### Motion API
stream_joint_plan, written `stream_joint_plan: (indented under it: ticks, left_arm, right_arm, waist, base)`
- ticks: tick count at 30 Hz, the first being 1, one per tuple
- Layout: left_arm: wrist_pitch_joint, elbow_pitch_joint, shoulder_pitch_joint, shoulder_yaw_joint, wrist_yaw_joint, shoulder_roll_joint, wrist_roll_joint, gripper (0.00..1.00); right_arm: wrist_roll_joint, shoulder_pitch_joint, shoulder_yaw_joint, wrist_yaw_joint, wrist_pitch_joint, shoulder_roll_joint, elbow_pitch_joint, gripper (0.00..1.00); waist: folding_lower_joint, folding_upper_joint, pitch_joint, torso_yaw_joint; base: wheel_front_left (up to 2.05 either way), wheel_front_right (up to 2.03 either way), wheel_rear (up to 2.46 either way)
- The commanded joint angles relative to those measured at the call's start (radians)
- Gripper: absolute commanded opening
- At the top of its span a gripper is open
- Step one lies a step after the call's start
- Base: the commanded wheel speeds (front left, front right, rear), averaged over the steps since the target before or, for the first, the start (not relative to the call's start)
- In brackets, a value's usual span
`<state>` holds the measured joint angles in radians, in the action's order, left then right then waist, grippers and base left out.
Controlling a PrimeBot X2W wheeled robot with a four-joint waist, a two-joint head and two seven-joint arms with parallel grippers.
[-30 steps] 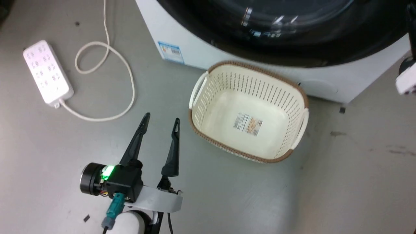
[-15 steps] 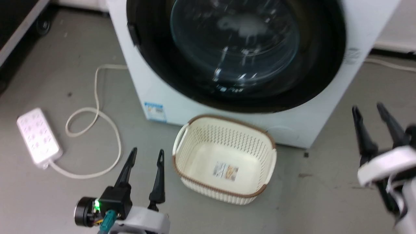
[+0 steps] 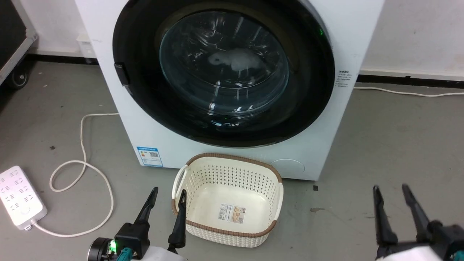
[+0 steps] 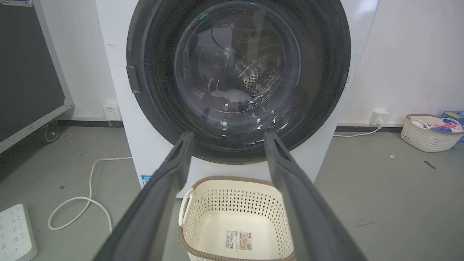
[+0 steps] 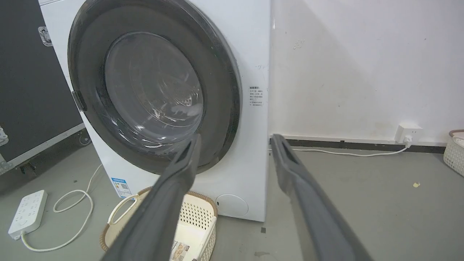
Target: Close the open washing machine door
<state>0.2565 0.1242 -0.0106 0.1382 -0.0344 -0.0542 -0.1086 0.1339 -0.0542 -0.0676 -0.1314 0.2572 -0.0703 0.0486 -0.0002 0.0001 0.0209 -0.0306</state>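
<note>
The washing machine door (image 3: pixel 223 72) is round and black-rimmed with a bulging glass window, and it lies flush against the white machine front. A pale item shows behind the glass. My left gripper (image 3: pixel 169 191) is open low over the floor, just left of the basket and well short of the door. My right gripper (image 3: pixel 390 187) is open at the lower right, off the machine's right corner. In the left wrist view the door (image 4: pixel 237 79) stands straight ahead beyond the open left gripper (image 4: pixel 229 135). The right wrist view shows the door (image 5: pixel 152 94) from the right side, past the open right gripper (image 5: pixel 236 137).
A cream perforated basket (image 3: pixel 232 156) sits on the floor against the machine's front. To the left lie a white power strip (image 3: pixel 20 197) and its looped cable (image 3: pixel 83 163). A black wheeled case (image 4: pixel 29 65) stands at the far left. Another basket (image 4: pixel 429 136) sits by the right wall.
The head camera has tilted up and back, so most of the door and the lower machine front now show. The right gripper has come into the lower right, open. The left gripper stays open.
</note>
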Motion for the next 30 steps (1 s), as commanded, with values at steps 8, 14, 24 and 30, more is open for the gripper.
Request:
stream_joint_plan:
  ticks: [8, 14, 24, 30]
  left_arm:
    - [-0.001, 0.01, -0.002, -0.009, -0.01, 0.001, 0.003, 0.0]
    - [-0.009, 0.005, -0.002, -0.013, -0.009, 0.001, 0.006, 0.0]
    - [-0.028, -0.004, -0.001, -0.022, -0.005, 0.001, 0.014, 0.0]
    - [-0.04, -0.011, 0.0, -0.029, -0.003, 0.001, 0.019, 0.0]
  right_arm:
    - [-0.003, -0.049, -0.005, 0.0, -0.001, 0.013, -0.012, 0.0]
    - [-0.007, -0.045, -0.003, 0.0, -0.009, 0.013, -0.013, 0.0]
    - [-0.016, -0.038, 0.003, 0.0, -0.028, 0.014, -0.015, 0.0]
    - [-0.023, -0.033, 0.006, 0.0, -0.04, 0.014, -0.017, 0.0]
  waist:
    - [0.0002, -0.0001, 0.003, -0.007]
    - [0.0002, -0.0001, 0.002, -0.006]
    - [0.0002, -0.0001, 0.0, -0.003]
    - [0.0002, -0.0001, -0.001, -0.001]
  base:
    - [0.0, 0.0, 0.0]
    - [0.0, 0.0, 0.0]
    - [0.0, 0.0, 0.0]
    - [0.0, 0.0, 0.0]
